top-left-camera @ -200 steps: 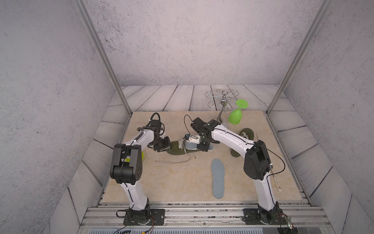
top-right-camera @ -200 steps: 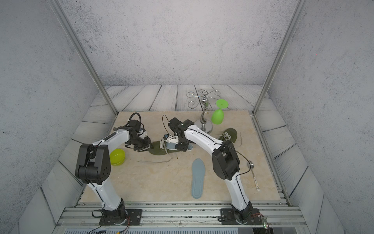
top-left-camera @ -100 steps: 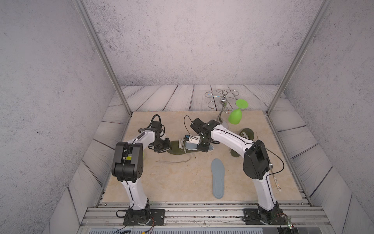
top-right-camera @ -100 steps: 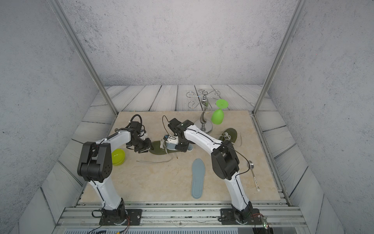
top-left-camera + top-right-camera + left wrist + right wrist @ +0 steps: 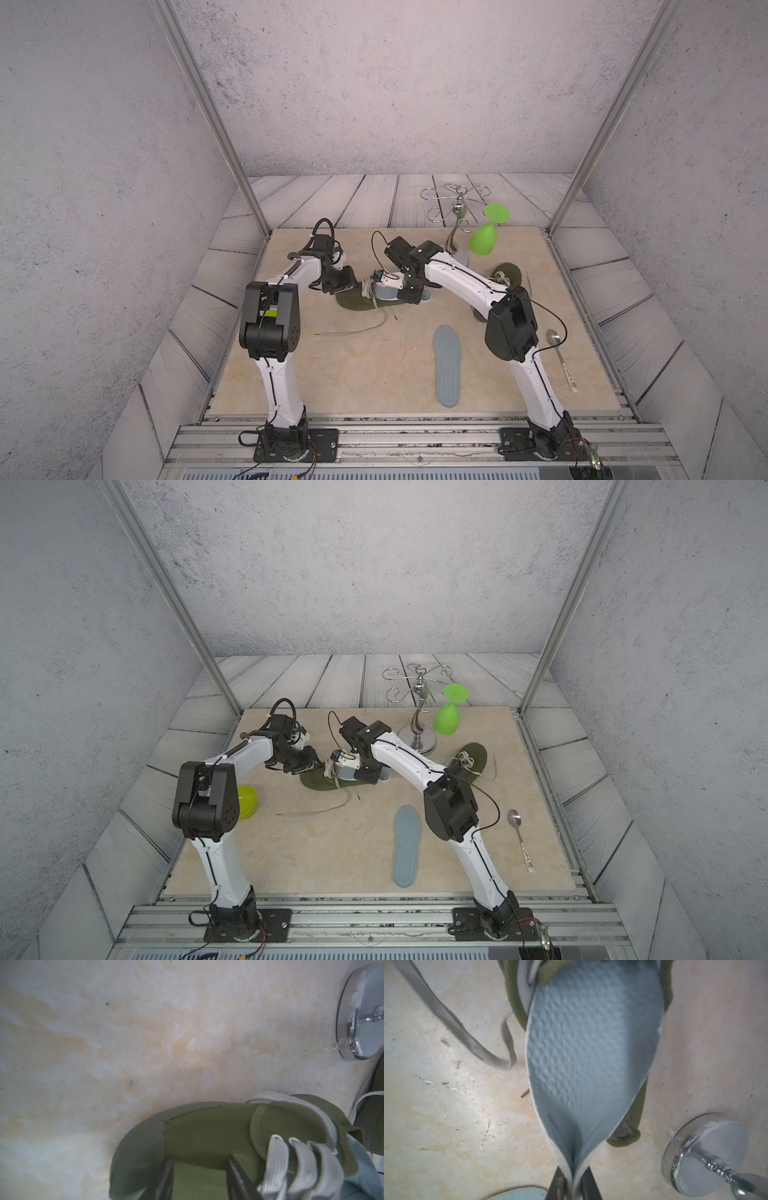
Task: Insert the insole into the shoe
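Note:
An olive green shoe (image 5: 353,305) (image 5: 318,783) lies in the middle of the table in both top views. My left gripper (image 5: 347,283) (image 5: 199,1160) is at its toe, and the two fingers clamp the toe fabric (image 5: 207,1126). My right gripper (image 5: 400,291) (image 5: 573,1169) is shut on the heel end of a grey-blue insole (image 5: 589,1043), which is folded between the fingers. The insole's front part runs into the shoe's opening under the white laces (image 5: 295,1163). The shoe's olive collar (image 5: 625,1141) shows beside the insole.
A second grey-blue insole (image 5: 448,365) lies flat toward the front. Another olive shoe (image 5: 509,272) sits behind my right arm. A chrome glass rack (image 5: 417,739) holds a green goblet (image 5: 484,241). A spoon (image 5: 561,357) lies at the right and a yellow-green bowl (image 5: 246,801) at the left.
My left gripper has shifted a little toward the back of the table and its arm has straightened slightly. The right arm and the pinched insole have moved a little to the back left.

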Controlling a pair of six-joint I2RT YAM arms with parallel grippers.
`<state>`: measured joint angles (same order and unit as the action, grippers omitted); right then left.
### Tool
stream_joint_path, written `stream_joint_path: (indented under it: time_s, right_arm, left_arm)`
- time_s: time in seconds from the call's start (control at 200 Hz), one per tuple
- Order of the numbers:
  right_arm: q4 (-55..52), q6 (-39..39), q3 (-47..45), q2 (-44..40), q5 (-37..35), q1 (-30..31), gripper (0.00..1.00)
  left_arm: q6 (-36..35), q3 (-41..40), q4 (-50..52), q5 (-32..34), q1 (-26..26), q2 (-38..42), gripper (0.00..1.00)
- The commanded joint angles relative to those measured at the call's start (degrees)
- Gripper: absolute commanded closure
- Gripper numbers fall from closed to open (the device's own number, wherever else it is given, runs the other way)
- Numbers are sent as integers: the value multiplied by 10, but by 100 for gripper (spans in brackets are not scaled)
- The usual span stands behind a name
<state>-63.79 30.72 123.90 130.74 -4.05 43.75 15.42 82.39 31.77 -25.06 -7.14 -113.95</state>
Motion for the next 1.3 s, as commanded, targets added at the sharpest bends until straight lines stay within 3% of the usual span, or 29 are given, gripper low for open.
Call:
stream_joint_path:
  time_s: [0.0, 0.405, 0.646, 0.901, 1.126, 1.291]
  right_arm:
    - [-13, 16, 43, 38, -9, 0, 87]
    - [-77, -61, 37, 18, 40, 7, 89]
    - [-97, -138, 27, -13, 74, 27, 89]
    - [-121, -220, -11, -55, 23, 27, 90]
    - [-103, -174, -28, -58, -7, 12, 90]
    - [-121, -167, -9, -44, 5, -1, 90]
  left_arm:
    - [-14, 8, -6, -15, 1, -13, 55]
    - [32, 90, -23, -108, -41, -77, 55]
    - [41, 85, -36, -126, -60, -66, 54]
    - [37, 21, -63, -120, -66, -25, 54]
    - [19, 38, -30, -116, -53, -15, 54]
    - [11, 84, 60, -35, -14, -9, 53]
